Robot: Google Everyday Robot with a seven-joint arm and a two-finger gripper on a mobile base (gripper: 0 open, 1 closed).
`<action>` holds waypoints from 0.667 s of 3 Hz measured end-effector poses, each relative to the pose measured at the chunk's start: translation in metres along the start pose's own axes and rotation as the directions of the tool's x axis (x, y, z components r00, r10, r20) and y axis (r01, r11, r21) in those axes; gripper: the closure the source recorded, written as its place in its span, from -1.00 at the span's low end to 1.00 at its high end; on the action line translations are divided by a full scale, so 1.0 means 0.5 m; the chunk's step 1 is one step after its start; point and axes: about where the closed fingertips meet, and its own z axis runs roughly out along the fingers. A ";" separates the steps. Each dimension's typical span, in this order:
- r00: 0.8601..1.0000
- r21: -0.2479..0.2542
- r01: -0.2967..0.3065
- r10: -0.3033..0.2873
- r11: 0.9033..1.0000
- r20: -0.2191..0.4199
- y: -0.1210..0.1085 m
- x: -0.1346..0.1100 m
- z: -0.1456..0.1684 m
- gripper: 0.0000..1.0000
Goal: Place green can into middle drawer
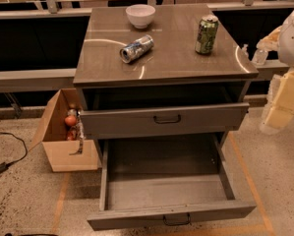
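Closest to me, the middle drawer (pixel 136 217) of a grey-brown cabinet (pixel 92 77) is pulled far out over the speckled floor, its bare inside in full view and its dark handle facing me. Above it, the upper drawer (pixel 127 122) sticks out only slightly from the cabinet front, overhanging the back of the open one.

Left of the cabinet, touching its side, an open cardboard box (pixel 70 156) sits on the floor with red and orange items inside. A black cable (pixel 9 154) trails further left.

Right of the cabinet, higher than the cabinet top and clear of everything, hangs the robot's pale cream gripper (pixel 279 107). I cannot tell whether it is wide or narrow; it holds nothing I can see.

On the cabinet top, a silver-blue can (pixel 136 48) lies on its side near the middle. The green can (pixel 206 35) stands upright toward the right, about midway back, well apart from the gripper and from the other can. A white bowl (pixel 140 15) sits at the far edge.
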 end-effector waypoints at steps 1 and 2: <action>1.000 0.000 0.000 0.000 1.000 0.000 0.000 0.000 0.000 -1.00; 1.000 0.003 -0.004 0.004 1.000 0.005 -0.001 0.000 0.001 -1.00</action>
